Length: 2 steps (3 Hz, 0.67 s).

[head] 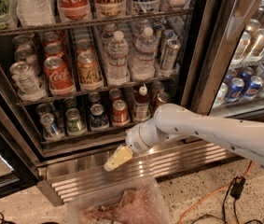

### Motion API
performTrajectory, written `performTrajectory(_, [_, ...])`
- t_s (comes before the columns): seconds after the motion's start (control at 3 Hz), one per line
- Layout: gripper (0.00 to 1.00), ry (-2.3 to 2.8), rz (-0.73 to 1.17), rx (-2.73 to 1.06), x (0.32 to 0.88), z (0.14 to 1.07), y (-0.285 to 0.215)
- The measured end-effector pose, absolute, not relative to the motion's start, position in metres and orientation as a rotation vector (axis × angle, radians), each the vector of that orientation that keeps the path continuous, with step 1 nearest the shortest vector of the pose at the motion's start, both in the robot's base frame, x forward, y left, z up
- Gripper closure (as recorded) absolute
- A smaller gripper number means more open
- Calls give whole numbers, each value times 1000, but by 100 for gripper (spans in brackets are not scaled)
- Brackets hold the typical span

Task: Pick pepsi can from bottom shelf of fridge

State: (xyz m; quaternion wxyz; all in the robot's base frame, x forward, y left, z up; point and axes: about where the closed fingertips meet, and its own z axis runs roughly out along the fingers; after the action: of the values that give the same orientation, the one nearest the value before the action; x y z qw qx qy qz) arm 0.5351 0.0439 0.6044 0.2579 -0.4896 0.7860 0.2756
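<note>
The fridge (205, 55) stands open with drinks on dark wire racks. The pepsi can (97, 116), dark blue with a silver top, stands upright on the bottom shelf (92, 139), between a green-and-silver can (74, 122) and a red can (121, 112). My gripper (117, 158), cream-yellow on a white arm, hangs in front of the slatted steel grille (169, 160). It is below and slightly right of the pepsi can, outside the shelf, and touches no can.
A sauce bottle (142, 104) stands right of the red can. A clear plastic bin (122, 204) sits on the floor just under the gripper. An orange cable (206, 200) lies at the right. A second cooler (248, 85) at the right holds blue cans.
</note>
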Motion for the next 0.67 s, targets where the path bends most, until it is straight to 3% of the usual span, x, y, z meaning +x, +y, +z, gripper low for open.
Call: performTrajectory(0.67, [0, 1998, 744, -1124, 535, 597, 64])
